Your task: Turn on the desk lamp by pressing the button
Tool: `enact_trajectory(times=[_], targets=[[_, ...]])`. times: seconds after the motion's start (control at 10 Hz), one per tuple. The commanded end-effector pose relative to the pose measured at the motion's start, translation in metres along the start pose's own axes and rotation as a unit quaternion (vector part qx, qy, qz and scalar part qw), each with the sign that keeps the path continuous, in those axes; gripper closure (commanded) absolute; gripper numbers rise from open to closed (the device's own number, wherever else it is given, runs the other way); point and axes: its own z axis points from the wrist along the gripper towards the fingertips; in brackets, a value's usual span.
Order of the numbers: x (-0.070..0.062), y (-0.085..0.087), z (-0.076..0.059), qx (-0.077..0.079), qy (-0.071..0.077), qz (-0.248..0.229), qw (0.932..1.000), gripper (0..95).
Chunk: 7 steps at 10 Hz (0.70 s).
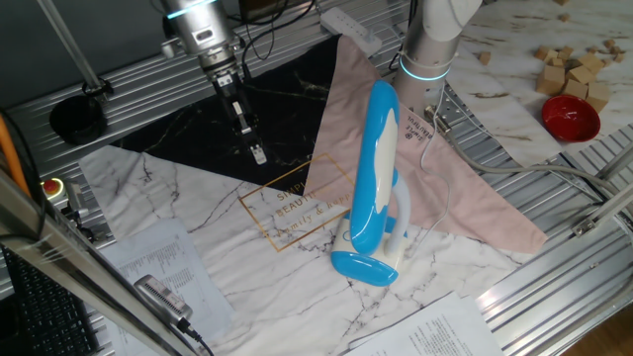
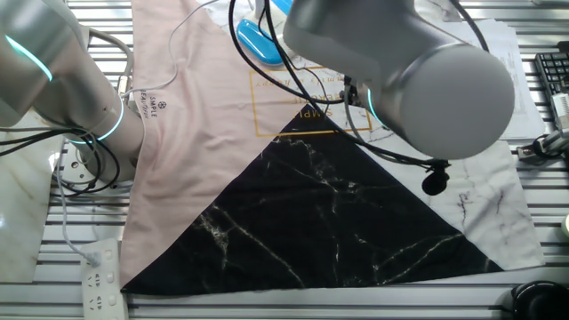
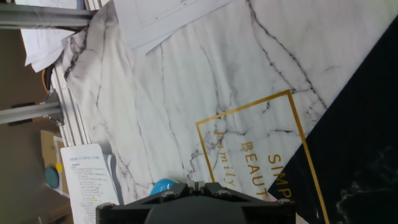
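One lamp [image 1: 374, 188]; one red bowl [image 1: 570, 117]; perhaps ten wooden blocks [image 1: 577, 67], too small to count surely; two arms [image 1: 203, 30]; one power strip [image 2: 100, 277].

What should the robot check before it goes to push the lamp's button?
1. Desk lamp standing up on its blue base: ok.
2. Hand at the lamp: not ok, it hangs apart, over the black marble sheet.
3. Path from hand to lamp free of things: ok.
4. Button's spot found: cannot tell, no view shows it.
5. Fingers open or shut: shut.
6. Lamp already lit: cannot tell.
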Motion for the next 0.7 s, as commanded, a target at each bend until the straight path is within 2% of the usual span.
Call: enact_trajectory(times=[0.1, 0.3, 0.7], targets=[[0.003, -0.0023, -0.0011, 0.005, 0.002, -0.009, 0.9999, 95.0], [0.005, -0.0049, -0.0008, 0.004, 0.001, -0.021, 0.9998, 95.0], [0.0082, -0.0093, 0.0002, -0.013, 0.001, -0.018, 0.9998, 95.0]])
